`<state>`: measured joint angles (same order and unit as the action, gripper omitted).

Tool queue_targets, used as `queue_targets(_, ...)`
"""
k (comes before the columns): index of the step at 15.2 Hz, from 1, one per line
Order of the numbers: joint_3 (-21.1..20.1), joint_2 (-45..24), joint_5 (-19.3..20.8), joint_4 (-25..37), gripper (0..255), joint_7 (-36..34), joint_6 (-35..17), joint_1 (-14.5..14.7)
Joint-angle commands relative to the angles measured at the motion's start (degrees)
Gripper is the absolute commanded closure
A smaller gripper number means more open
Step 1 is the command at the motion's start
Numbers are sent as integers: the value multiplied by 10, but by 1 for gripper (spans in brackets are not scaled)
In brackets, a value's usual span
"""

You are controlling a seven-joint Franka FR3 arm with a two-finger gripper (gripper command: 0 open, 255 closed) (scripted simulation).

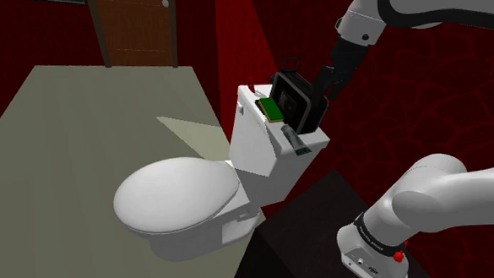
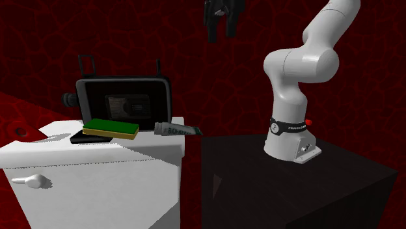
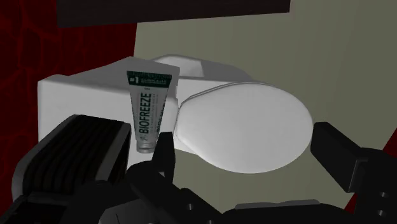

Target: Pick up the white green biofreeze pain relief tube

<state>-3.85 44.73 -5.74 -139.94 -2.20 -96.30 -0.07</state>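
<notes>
The Biofreeze tube [image 3: 147, 108] is grey-white with a dark green end and green lettering. It lies flat on the white toilet tank lid [image 2: 97, 153], at the edge nearest the stand. The tube [image 2: 175, 130] points away from a black boxy device [image 2: 123, 104]. In the shoulder view the tube [image 1: 292, 139] lies in front of that device. My gripper [image 2: 220, 31] hangs open well above the tank, with nothing between its fingers. In the wrist view the gripper [image 3: 248, 159] has one fingertip [image 3: 164, 151] just beside the tube's cap end.
A green-topped flat block [image 2: 110, 128] lies on the tank beside the tube. The black device [image 1: 296, 103] stands upright behind both. The toilet's shut lid [image 1: 175, 196] is below the tank. The black stand [image 2: 293, 182] sits close to the tank. A brown door [image 1: 136, 28] is far off.
</notes>
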Motion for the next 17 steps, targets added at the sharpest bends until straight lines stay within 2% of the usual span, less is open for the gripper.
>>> queue_targets(1,0,0,0,0,0,0,0,0)
queue_targets(9,47,-52,12,-104,0,59,-173,-22)
queue_targets(17,102,-181,3,-151,0,131,-364,-34)
